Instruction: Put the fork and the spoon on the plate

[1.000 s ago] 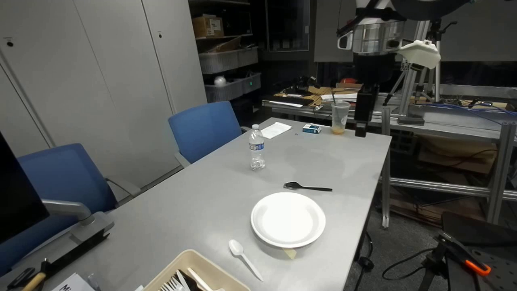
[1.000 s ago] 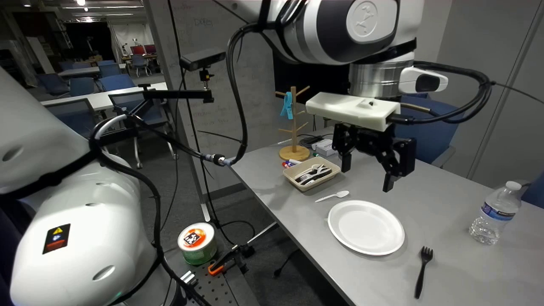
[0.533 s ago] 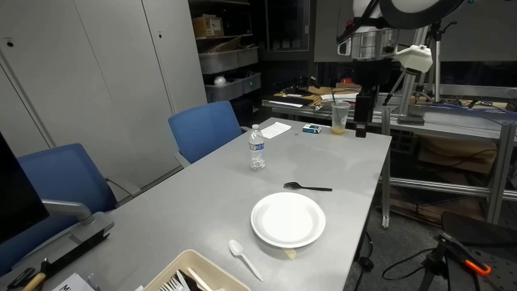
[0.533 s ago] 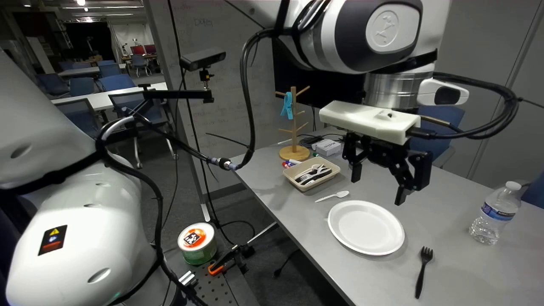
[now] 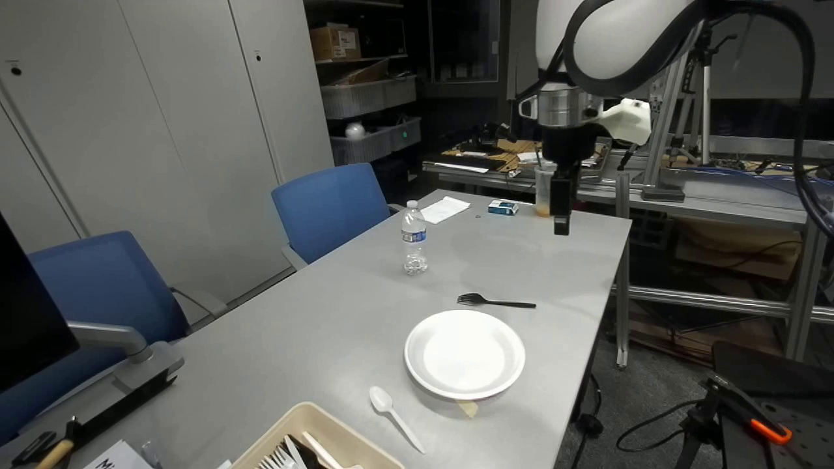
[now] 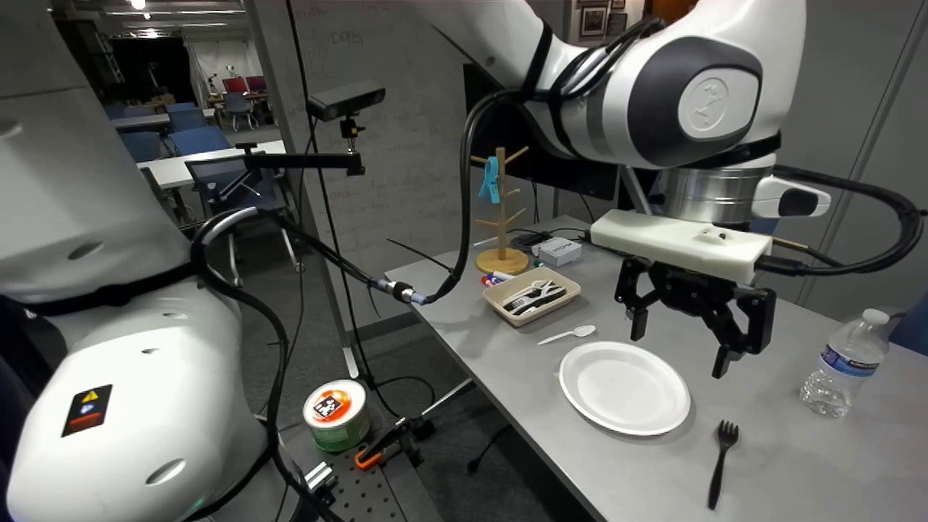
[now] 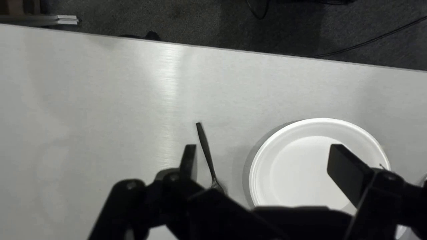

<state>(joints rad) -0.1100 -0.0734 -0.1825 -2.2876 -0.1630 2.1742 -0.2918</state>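
Note:
The white plate lies flat on the grey table in both exterior views (image 5: 464, 355) (image 6: 623, 388). The black fork lies beside it in both exterior views (image 5: 502, 303) (image 6: 718, 471). The white spoon lies on the plate's opposite side, near the tray (image 5: 380, 398) (image 6: 583, 331). My gripper is open and empty, well above the table in both exterior views (image 5: 561, 225) (image 6: 679, 349). In the wrist view, the open gripper (image 7: 263, 161) spans the fork handle (image 7: 205, 150) and part of the plate (image 7: 300, 166). The fork's tines are hidden there behind the gripper; I cannot make out the spoon.
A beige tray (image 6: 533, 320) with more utensils stands near the spoon. A water bottle (image 5: 415, 244) stands beyond the fork. A cup (image 5: 543, 195) and a small box (image 5: 503, 208) stand at a table end. A wooden stand (image 6: 501, 217) is behind the tray.
My open gripper has moved down and, in an exterior view, to the right, towards the fork's side of the plate. The plate, fork and spoon have not moved.

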